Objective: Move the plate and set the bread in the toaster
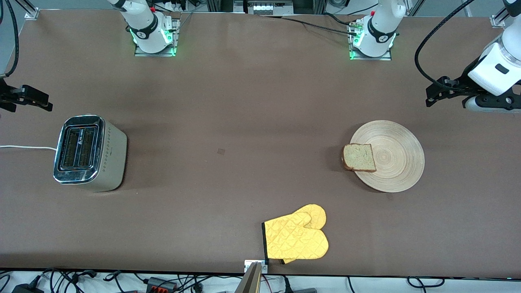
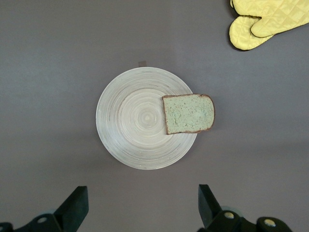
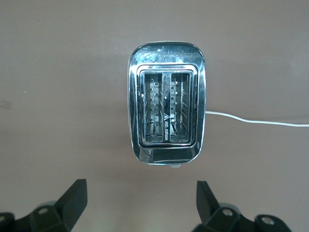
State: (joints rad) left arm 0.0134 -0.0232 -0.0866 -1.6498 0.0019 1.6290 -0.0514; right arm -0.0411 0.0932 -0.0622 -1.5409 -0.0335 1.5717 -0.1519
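Nothing of the task appeared to have been done. The wooden plate (image 1: 387, 156) lay toward the left arm's end of the table, well apart from the toaster (image 1: 90, 152), which stood toward the right arm's end with its white cord (image 1: 27, 147) trailing off the table edge. The bread slice (image 1: 359, 157) lay flat on the plate's rim on the side facing the toaster, one crust edge overhanging it. Both toaster slots (image 3: 165, 107) looked empty in the right wrist view.

The left gripper (image 1: 436, 92) hung in the air beside the plate, toward the robots' bases, its fingers (image 2: 73, 207) spread wide and holding nothing. The right gripper (image 1: 28, 99) hung beside the toaster at the table's edge, its fingers (image 3: 72, 198) likewise spread and empty.

A yellow oven mitt (image 1: 296, 237) lay nearer to the front camera than the plate, between plate and toaster but closer to the plate.

By my reading, everything was left: moving the plate, taking up the bread, and dropping it into a slot.
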